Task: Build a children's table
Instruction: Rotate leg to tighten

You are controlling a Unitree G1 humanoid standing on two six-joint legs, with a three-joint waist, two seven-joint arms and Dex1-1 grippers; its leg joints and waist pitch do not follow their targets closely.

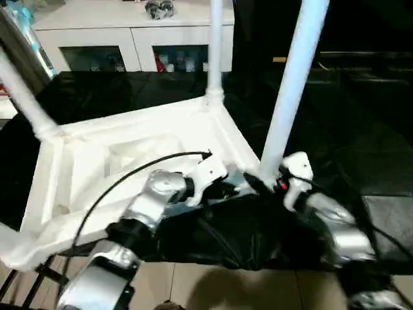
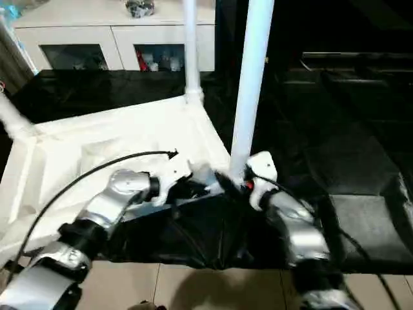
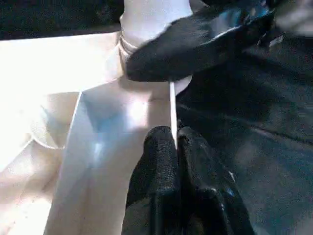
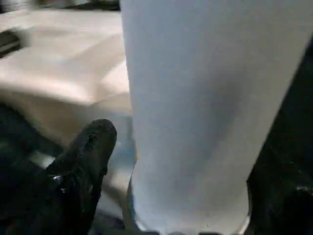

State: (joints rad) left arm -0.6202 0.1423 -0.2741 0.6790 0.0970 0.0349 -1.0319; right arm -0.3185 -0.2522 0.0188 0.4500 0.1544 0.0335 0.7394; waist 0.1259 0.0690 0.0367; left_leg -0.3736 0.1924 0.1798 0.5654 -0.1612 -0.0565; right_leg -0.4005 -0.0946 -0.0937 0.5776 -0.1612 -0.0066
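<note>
Two grippers meet at the near corner of the upturned white tabletop [image 1: 129, 145]: the left gripper [image 3: 176, 147] is clenched on the tabletop's thin rim, while the right gripper [image 4: 186, 166] seems released, its fingers [image 4: 85, 156] spread around the upright leg [image 1: 293, 84]. Farther back another leg [image 1: 215, 48] stands in its socket, before a white cabinet [image 1: 129, 32]

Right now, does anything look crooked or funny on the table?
Yes. The near leg by the right gripper leans sideways, while the far leg stands straight. The tabletop lies upside down for assembly.
</note>
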